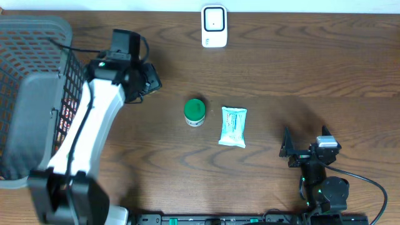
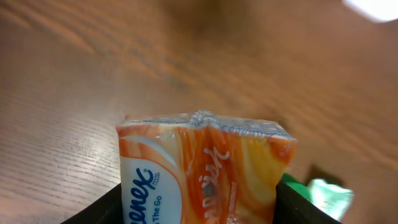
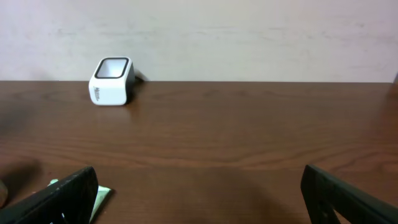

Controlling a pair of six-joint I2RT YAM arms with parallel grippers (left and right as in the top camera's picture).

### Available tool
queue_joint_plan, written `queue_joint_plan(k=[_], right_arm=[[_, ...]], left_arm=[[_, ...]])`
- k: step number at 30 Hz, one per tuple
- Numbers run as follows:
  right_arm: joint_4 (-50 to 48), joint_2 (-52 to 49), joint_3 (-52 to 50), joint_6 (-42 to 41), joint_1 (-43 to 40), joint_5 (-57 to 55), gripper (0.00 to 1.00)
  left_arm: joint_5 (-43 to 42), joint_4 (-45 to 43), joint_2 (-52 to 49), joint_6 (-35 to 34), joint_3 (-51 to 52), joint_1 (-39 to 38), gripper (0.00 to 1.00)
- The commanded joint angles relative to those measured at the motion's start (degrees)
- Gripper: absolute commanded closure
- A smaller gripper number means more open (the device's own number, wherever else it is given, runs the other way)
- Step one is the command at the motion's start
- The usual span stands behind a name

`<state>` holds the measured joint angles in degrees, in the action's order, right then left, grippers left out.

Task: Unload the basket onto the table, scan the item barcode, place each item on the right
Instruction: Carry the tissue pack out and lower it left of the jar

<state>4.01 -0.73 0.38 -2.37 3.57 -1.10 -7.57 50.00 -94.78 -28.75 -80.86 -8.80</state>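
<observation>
We've got the left claw (image 1: 145, 80) pinching the orange Kleenex pack (image 2: 205, 162) by its lower part, over the worktop (image 1: 281, 69) beside the basket (image 1: 37, 37) at the left edge, prob. so a printed face can swing toward the scanner (image 1: 214, 26) at the far edge. The right claw (image 3: 198, 180) sits spread wide & empty by the near-right corner, out of the way. The green-lid jar (image 1: 195, 111) & white pack (image 1: 234, 126) lie mid-worktop.
</observation>
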Motion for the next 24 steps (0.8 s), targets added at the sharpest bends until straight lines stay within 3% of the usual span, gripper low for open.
queue_joint_plan(k=[1, 16, 19, 20, 21, 24], right_arm=[[0.13, 0.17, -0.07, -0.57, 0.26, -0.31, 0.01], [0.13, 0.17, -0.07, -0.57, 0.26, -0.31, 0.01], [0.13, 0.17, -0.07, -0.57, 0.26, -0.28, 0.01], [0.13, 0.17, -0.07, -0.57, 0.26, -0.28, 0.01], [0.13, 0.17, -0.07, -0.57, 0.26, -0.31, 0.01], [0.13, 0.17, -0.07, -0.57, 0.26, -0.31, 0.01]], left_arm=[[-1.18, 0.55, -6.01, -1.36, 0.46, -0.04, 0.41], [-1.4, -2.21, -20.76, -3.72, 0.66, -5.44, 0.41], [-0.59, -2.49, -20.5, -3.72, 0.63, -6.84, 0.26], [-0.04, -2.45, -20.15, -3.69, 0.63, -7.06, 0.08], [0.13, -2.25, -19.85, -3.69, 0.63, -7.1, 0.01], [0.15, -1.14, -17.27, -3.74, 0.61, -7.08, 0.02]])
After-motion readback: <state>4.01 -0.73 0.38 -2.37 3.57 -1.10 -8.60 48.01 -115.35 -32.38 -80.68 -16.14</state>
